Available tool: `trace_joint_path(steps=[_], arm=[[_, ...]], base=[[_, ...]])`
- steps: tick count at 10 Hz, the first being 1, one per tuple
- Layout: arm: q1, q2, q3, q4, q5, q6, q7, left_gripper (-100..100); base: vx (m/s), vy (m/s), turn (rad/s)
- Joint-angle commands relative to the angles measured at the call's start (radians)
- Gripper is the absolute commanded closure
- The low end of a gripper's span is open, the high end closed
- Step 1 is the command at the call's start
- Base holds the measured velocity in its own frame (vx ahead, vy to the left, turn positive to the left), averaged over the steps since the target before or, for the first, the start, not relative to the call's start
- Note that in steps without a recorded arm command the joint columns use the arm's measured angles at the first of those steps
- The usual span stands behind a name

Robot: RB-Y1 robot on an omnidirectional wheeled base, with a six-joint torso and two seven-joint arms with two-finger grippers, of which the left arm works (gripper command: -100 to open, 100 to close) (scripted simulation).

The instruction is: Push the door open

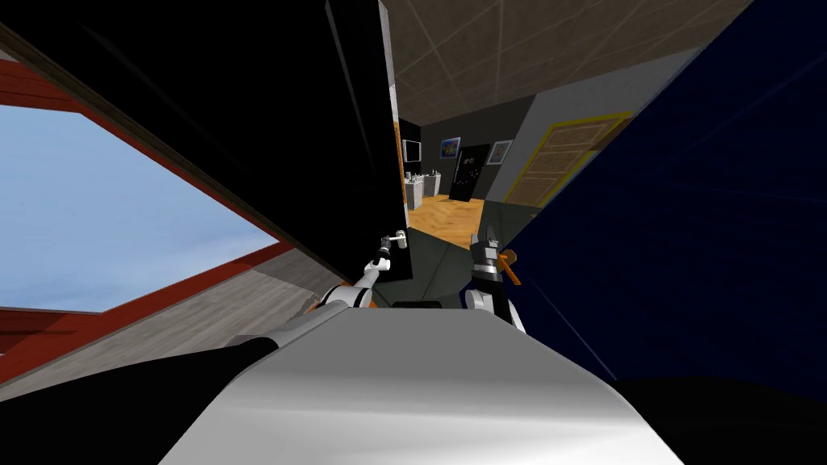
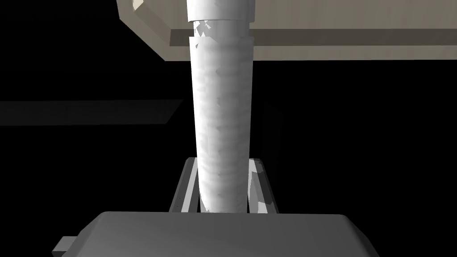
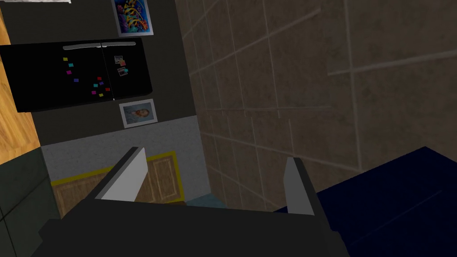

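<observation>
A: Where is the door?
B: Black door (image 1: pixel 355 145), ajar. Left gripper (image 2: pixel 223 163) pinches the white handle (image 2: pixel 221 102) by the door's free edge. Right gripper (image 3: pixel 215 156) is spread and empty.
A: Risks?
B: The blades may slip off the handle mid-push, or the right arm may scrape the dark blue door panel.
A: Writing?
B: None readable.
</observation>
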Motion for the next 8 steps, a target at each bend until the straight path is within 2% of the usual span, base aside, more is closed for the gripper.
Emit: trace_joint_path(steps=[1,4,8], arm=[[0.016,0.014,0.015,-0.029,0.003,0.007,-0.009,100],[0.013,-0.001,0.043,-0.032,0.006,0.006,-0.045,100],[0.011,-0.014,0.062,-0.034,0.007,0.005,-0.07,100]], base=[[0.088,0.023,0.018],[0.132,0.004,0.11],[0.116,-0.007,0.098]])
